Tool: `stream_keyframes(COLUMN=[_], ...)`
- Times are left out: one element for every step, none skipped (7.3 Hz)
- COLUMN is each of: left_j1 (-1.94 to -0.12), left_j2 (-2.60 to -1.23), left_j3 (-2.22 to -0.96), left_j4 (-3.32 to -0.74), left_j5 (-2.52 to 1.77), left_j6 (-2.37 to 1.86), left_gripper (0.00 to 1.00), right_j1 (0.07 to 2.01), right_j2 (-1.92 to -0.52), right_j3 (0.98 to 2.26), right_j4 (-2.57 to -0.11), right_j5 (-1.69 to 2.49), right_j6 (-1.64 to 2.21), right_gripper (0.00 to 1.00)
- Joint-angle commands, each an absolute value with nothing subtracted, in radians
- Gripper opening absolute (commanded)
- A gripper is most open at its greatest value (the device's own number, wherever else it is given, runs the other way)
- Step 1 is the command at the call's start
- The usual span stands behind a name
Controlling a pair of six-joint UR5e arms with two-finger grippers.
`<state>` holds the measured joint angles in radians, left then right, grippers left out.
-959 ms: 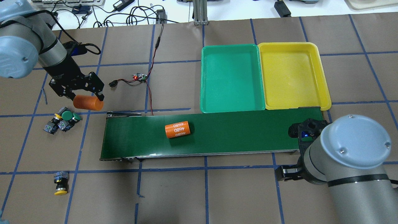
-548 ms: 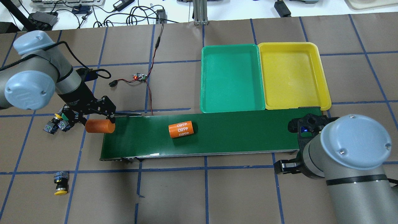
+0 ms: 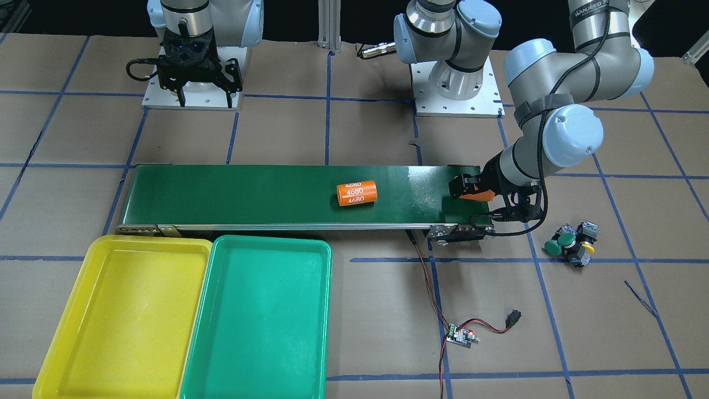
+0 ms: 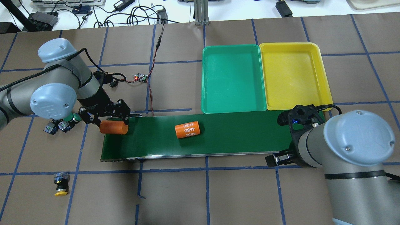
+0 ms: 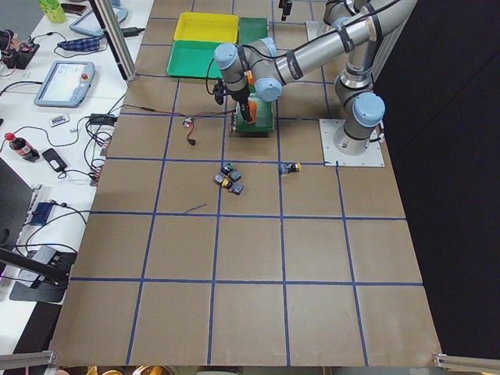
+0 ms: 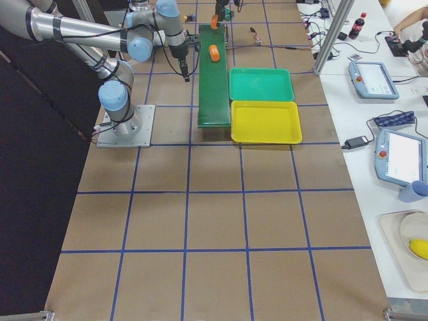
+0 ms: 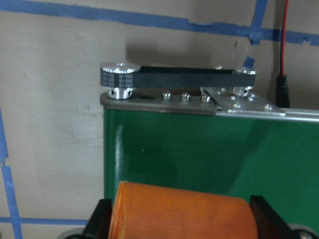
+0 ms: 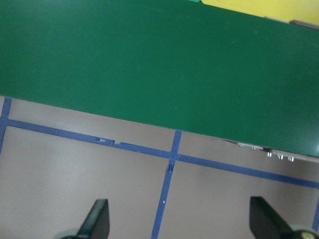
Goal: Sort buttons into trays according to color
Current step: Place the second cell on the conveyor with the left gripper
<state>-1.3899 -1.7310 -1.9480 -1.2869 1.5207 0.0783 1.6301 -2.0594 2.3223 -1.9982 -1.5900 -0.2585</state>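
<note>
Nearest, a yellow button (image 4: 60, 185) lies at seven o'clock. The left end effector (image 4: 112, 122) clamps a cylinder (image 4: 114, 128) over the nine-o'clock end of the belt (image 4: 243, 134), three buttons (image 3: 570, 245) beside; the right end effector (image 8: 182, 221) gapes at four. Farthest, green tray (image 4: 232, 78) and yellow tray (image 4: 293, 75), at one.

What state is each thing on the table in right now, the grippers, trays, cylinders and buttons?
Left gripper: shut on the plain orange cylinder, over the belt's end.
Right gripper: open, empty.
Marked cylinder: lying on its side on the belt.
Green tray: empty.
Yellow tray: empty.
Three buttons: clustered on the table, unsorted.
Lone button: on its side on the table.
Circuit board: red light on.
</note>
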Motion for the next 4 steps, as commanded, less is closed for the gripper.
stream_keyframes(left_j1=[-1.393, -1.394, -1.394, -1.396], left_j2=[-1.73, -1.73, -1.724, -1.72], left_j3=[-1.956, -1.965, -1.97, -1.97], left_j4=[-1.279, -1.281, -1.281, -1.282], left_j5=[1.517, 1.517, 1.517, 1.516], left_j6=[0.071, 0.069, 0.069, 0.069], left_gripper=[1.0, 1.0, 1.0, 1.0], right_j1=[1.629, 1.629, 1.629, 1.629], right_j2=[-2.031, -2.01, -1.99, -1.967], right_j3=[2.321, 2.321, 2.318, 2.316], right_j4=[-2.025, -2.029, -2.029, -2.031], right_j5=[-1.575, -1.572, -1.531, -1.52], right_j6=[-0.681, -0.862, -1.055, -1.227], right_gripper=[1.0, 1.0, 1.0, 1.0])
